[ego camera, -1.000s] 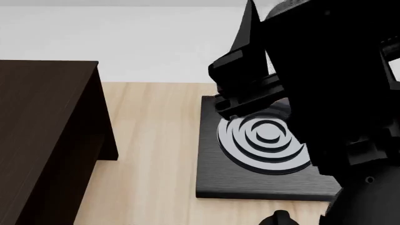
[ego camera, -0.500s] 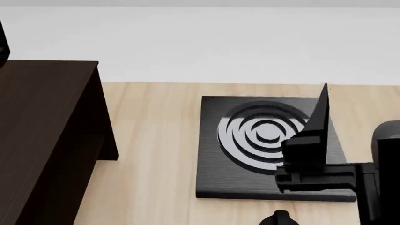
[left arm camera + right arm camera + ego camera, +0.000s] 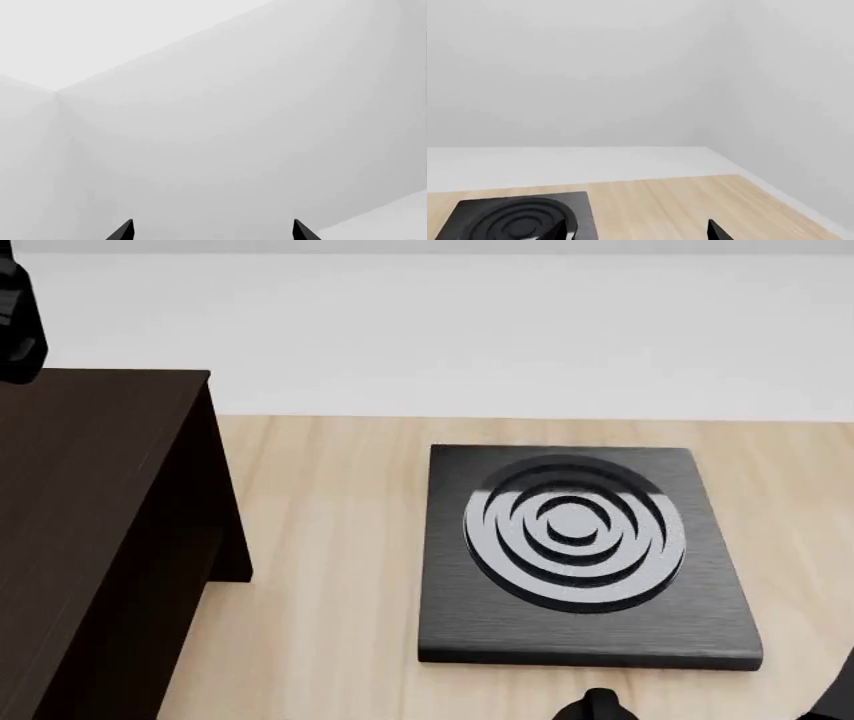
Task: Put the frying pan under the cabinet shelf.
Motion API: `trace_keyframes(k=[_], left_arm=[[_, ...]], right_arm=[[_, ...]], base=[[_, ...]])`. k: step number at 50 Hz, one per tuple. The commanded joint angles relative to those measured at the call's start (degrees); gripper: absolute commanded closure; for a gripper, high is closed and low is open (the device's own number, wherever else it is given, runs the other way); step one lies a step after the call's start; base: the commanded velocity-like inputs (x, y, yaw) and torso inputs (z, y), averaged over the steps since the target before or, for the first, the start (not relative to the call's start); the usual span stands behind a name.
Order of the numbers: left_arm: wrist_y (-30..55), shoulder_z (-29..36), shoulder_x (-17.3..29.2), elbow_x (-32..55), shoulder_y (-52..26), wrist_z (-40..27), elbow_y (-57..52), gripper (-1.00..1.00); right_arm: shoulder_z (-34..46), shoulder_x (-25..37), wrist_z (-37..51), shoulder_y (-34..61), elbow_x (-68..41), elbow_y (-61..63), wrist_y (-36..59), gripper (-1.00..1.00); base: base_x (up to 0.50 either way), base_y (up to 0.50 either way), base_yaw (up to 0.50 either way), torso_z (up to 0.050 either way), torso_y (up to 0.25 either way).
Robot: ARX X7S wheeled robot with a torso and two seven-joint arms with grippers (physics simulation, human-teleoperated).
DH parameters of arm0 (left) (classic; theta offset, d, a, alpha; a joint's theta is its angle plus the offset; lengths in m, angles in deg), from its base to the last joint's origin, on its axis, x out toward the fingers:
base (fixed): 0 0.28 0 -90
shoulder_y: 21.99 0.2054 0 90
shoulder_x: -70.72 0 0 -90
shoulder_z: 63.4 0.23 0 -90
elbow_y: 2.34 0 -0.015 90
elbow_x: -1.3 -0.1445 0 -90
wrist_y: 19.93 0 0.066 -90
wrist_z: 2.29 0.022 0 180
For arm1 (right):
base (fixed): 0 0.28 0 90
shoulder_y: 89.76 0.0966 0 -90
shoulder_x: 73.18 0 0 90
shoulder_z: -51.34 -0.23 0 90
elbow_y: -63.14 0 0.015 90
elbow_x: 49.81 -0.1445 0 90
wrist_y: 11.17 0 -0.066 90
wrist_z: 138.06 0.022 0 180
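Note:
The cabinet shelf (image 3: pixel 94 530), a big dark brown box, stands at the left of the wooden table (image 3: pixel 334 570). The frying pan is not clearly in view. A small rounded black shape (image 3: pixel 595 707) pokes in at the bottom edge of the head view, and I cannot tell what it is. My left gripper (image 3: pixel 212 231) is open, its fingertips (image 3: pixel 125 230) wide apart, with only white walls before it. My right gripper (image 3: pixel 639 231) is open too, hanging over the table beside the stove plate (image 3: pixel 514 220) with nothing between its fingertips (image 3: pixel 715 230).
A square black stove plate (image 3: pixel 577 552) with concentric rings lies mid-table. A black part of my left arm (image 3: pixel 16 320) shows at the top left above the shelf. A white wall (image 3: pixel 467 330) runs behind the table. A dark arm edge (image 3: pixel 841 702) sits at the bottom right.
My right arm, which covered the stove plate, has swung down and to the right, almost out of the head view. A part of my left arm has come in at the top left.

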Motion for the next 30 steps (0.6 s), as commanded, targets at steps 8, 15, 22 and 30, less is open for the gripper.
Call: trace_keyframes(k=[8, 15, 22, 30], left_arm=[[-2.9, 2.4, 0.0, -4.5, 1.9, 2.6, 1.1, -1.00], [-3.4, 3.1, -0.2, -5.1, 2.2, 3.0, 1.4, -1.00], [-2.9, 3.1, -0.3, -4.5, 1.6, 2.7, 1.4, -1.00], [-2.8, 3.6, -0.6, -4.5, 1.3, 2.5, 1.5, -1.00]], right_arm=[[-6.7, -3.1, -2.9, -19.0, 5.9, -1.2, -9.0, -1.00], [-13.5, -10.5, -8.1, -19.8, 4.9, -1.6, -4.5, -1.00], [-15.7, -15.0, -12.1, -19.1, 4.6, -4.3, -3.3, -1.00], [-16.4, -19.2, -16.2, -18.8, 5.3, -8.5, -2.7, -1.00]], base=[[0.00, 0.00, 0.00, 0.000, 0.000], [0.00, 0.00, 0.00, 0.000, 0.000], [0.00, 0.00, 0.00, 0.000, 0.000], [0.00, 0.00, 0.00, 0.000, 0.000]])
